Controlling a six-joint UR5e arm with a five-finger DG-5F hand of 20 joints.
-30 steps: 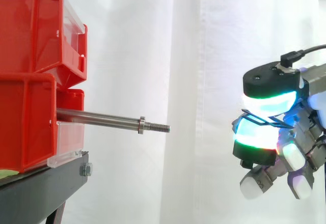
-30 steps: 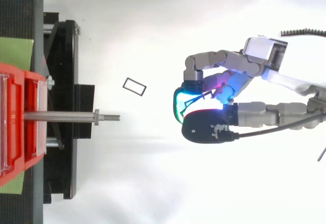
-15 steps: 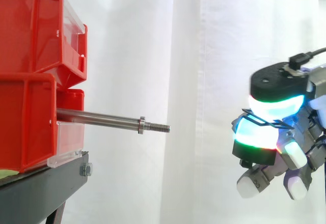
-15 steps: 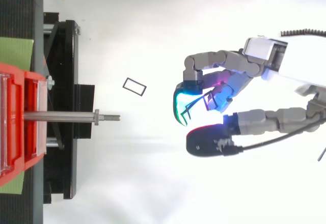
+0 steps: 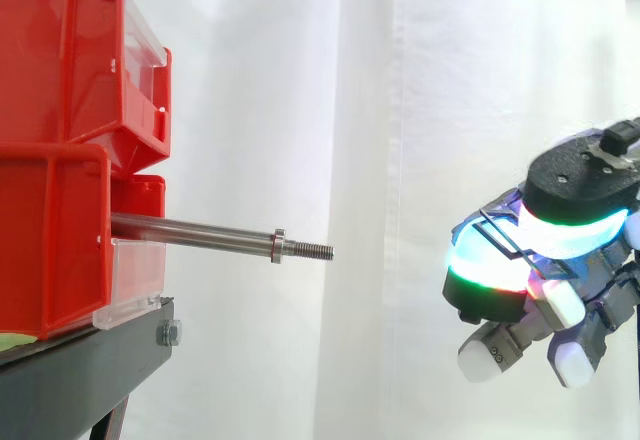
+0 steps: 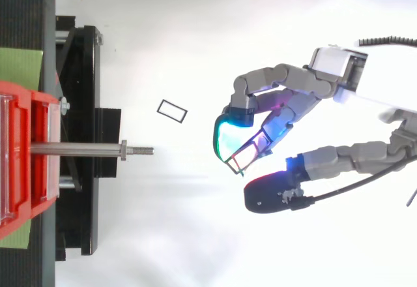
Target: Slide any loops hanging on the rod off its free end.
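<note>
Where the red bins [image 5: 60, 150] stand on your left, the steel rod [image 5: 195, 234] juts out bare to its threaded tip. One thin black loop [image 6: 173, 106] lies on the white floor [image 6: 195, 235] near that tip. Well right, the hand [image 6: 326, 81] hangs tilted with a second loop [image 6: 244, 156] against it; you cannot tell if it's gripped

Rod [image 5: 190, 235] base behind bins [image 5: 60, 240]; hand [image 5: 575, 175] cut at R edge

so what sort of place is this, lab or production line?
Most likely a robot lab test bench, not a line: a white curtain as backdrop, red bins stacked on a black stand with a steel rod sticking out, and a robot hand in the open beside it.
</note>
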